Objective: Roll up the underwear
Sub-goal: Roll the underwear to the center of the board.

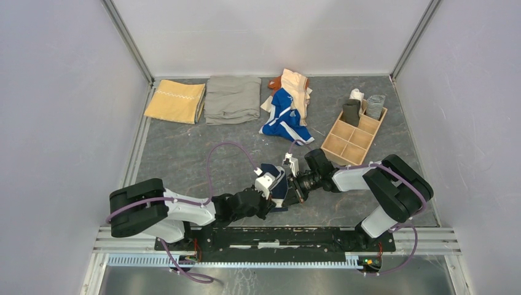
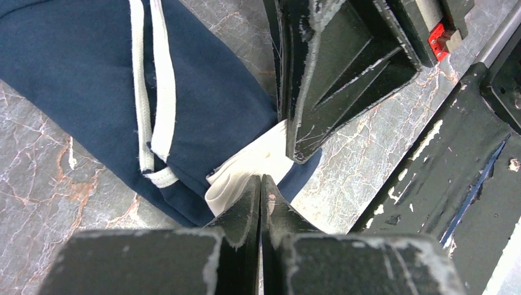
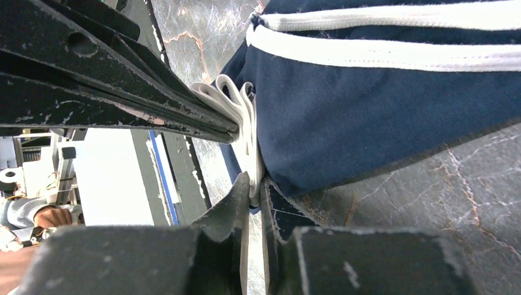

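Note:
The navy underwear point(image 1: 282, 192) with white trim lies bunched on the grey table near the front edge, between both grippers. In the left wrist view the underwear point(image 2: 80, 74) fills the upper left. My left gripper point(image 2: 260, 179) is shut, its tips pressed against the folded white waistband point(image 2: 246, 169); no cloth shows between them. My right gripper point(image 3: 252, 185) is shut on the underwear point(image 3: 381, 110), with a strip of white band caught between its jaws. The two grippers meet tip to tip at the same white edge: left gripper point(image 1: 278, 189), right gripper point(image 1: 293, 184).
At the back lie a pile of bright blue and peach pieces point(image 1: 286, 110), a folded grey-khaki cloth point(image 1: 232, 98) and a mustard-yellow cloth point(image 1: 176, 101). A wooden divided box point(image 1: 351, 140) at the right holds rolled items point(image 1: 351, 112). The arms' black base rail point(image 1: 276, 236) runs close in front of the grippers.

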Tool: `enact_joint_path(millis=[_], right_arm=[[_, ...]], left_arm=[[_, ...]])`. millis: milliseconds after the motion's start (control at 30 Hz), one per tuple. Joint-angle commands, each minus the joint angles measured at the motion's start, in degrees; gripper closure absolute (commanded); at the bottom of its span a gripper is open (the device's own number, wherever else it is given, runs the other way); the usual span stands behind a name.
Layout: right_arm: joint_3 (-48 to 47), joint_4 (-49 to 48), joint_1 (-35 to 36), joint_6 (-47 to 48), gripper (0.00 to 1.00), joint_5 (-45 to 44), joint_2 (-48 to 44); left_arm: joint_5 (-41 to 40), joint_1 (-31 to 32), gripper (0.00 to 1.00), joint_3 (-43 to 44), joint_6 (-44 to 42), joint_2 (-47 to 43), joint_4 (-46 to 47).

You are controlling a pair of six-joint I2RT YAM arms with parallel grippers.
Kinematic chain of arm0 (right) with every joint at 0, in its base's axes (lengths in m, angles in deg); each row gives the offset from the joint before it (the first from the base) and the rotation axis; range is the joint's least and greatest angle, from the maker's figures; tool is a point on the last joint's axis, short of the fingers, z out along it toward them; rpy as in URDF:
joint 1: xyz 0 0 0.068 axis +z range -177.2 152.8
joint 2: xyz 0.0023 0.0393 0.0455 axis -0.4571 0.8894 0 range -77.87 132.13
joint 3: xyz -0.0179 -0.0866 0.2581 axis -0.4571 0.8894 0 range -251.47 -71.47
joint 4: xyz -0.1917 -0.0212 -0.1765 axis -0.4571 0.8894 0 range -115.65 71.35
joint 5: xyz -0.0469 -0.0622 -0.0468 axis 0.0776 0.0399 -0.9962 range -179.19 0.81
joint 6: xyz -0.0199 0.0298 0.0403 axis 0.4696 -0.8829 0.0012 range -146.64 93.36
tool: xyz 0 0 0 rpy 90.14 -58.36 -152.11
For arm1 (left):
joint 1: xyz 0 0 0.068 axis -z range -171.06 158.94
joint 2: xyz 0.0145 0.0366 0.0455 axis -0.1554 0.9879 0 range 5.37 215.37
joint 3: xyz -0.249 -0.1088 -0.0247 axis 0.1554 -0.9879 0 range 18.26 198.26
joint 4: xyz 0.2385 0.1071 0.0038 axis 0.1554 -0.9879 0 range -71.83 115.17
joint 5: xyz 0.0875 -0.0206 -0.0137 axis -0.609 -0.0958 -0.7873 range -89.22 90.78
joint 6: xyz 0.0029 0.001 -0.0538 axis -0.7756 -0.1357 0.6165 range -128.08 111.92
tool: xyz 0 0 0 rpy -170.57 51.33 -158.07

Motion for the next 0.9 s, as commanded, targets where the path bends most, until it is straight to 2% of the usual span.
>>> enact_joint_path(millis=[0, 567, 733, 867], right_arm=[[1.0, 6.6, -0.4, 3.3, 0.83, -8.7, -0.2], [-0.2, 10.9, -0.3, 1.2, 0.55, -13.5, -11.7], [-1.6, 13.7, -0.4, 1.5, 0.53, -18.9, -16.7], [-1.2, 12.0, -0.3, 1.2, 0.56, -18.2, -20.3]], left_arm=[[-1.3, -0.9, 0.98, -2.1, -0.5, 0.3, 1.9], [0.8, -2.8, 0.98, -2.8, 0.5, 3.5, 4.1], [1.1, -3.0, 0.98, -2.7, 0.6, 3.7, 4.0], [1.5, -3.1, 0.98, -2.5, 0.6, 4.0, 4.0]])
